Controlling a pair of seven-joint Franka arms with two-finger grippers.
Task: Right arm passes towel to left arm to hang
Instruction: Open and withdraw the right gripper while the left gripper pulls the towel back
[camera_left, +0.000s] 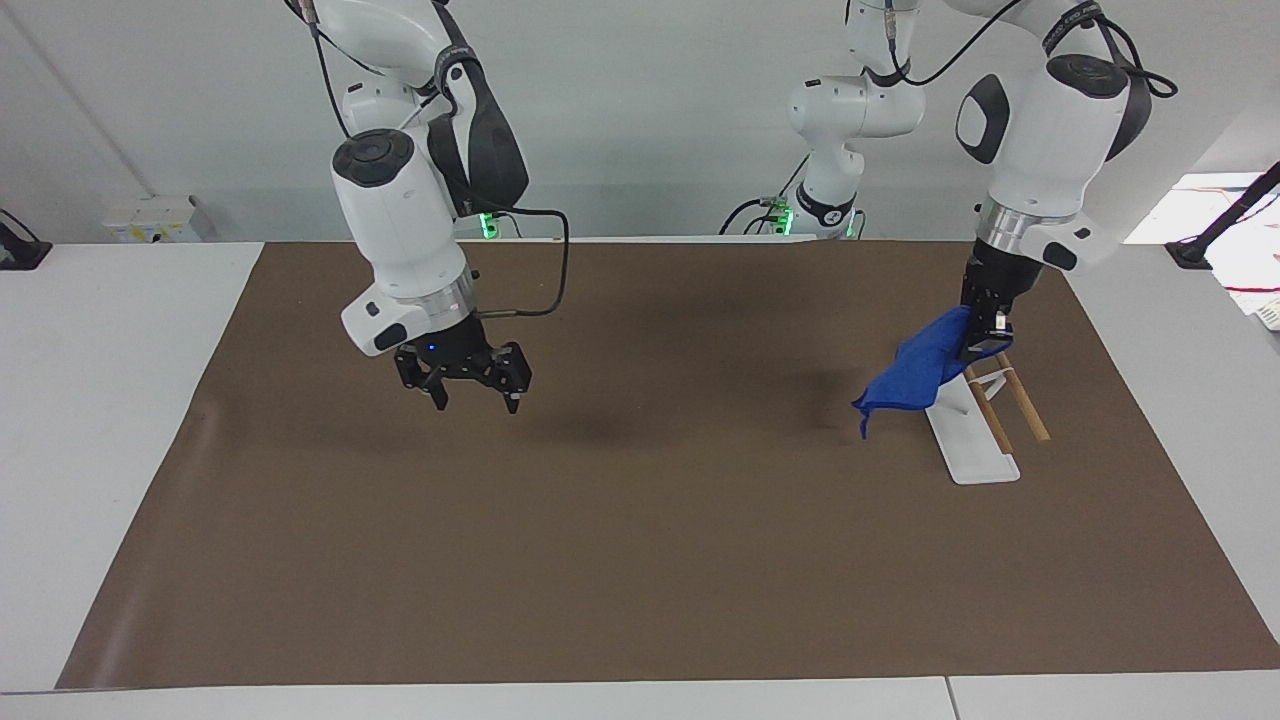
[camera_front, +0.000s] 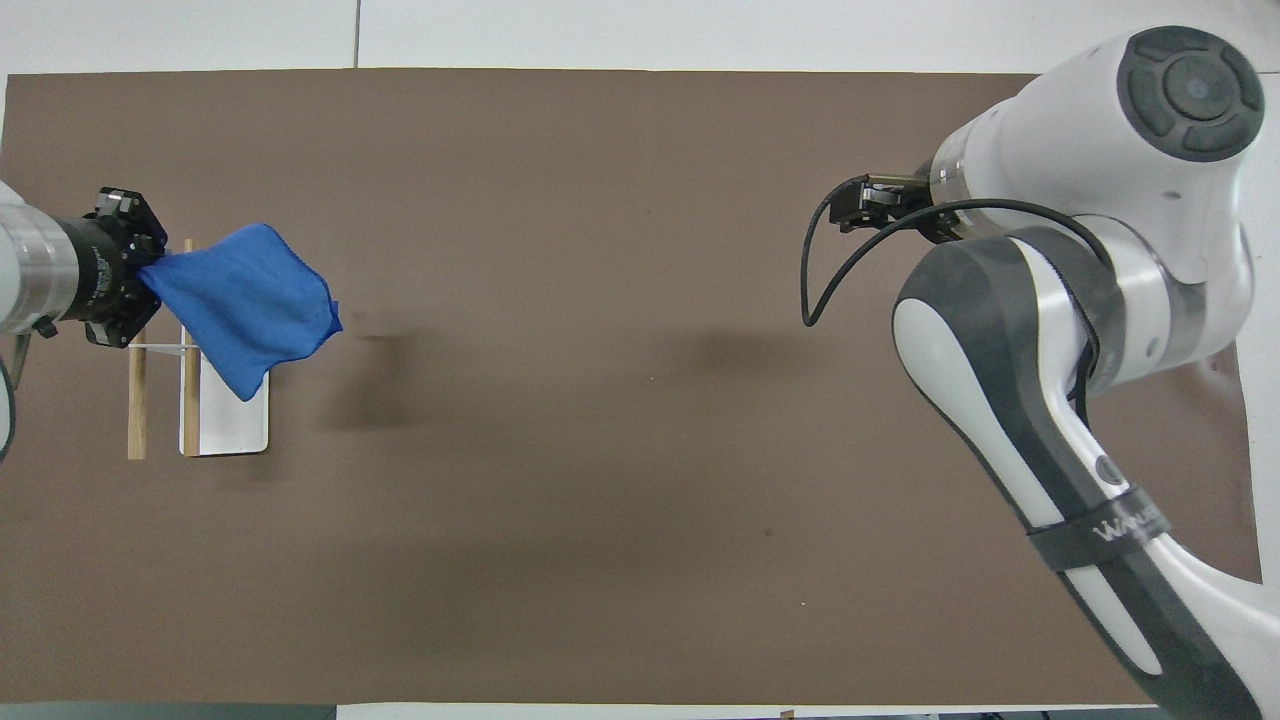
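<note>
left tool (camera_left: 985, 340) clamps towel (camera_left: 915, 375) over rack (camera_left: 975, 440) | right tool (camera_left: 470, 385) agape, prongs clearest facing

Towel (camera_left: 918, 375): bright royal-blue soft cloth — bunched, hanging in folds.
Hold: pinched at one edge by the left claw (camera_left: 985, 345), fingertips closed on it.
Place: in the air over the white rack (camera_left: 968, 440) — one corner dangling low.
</note>
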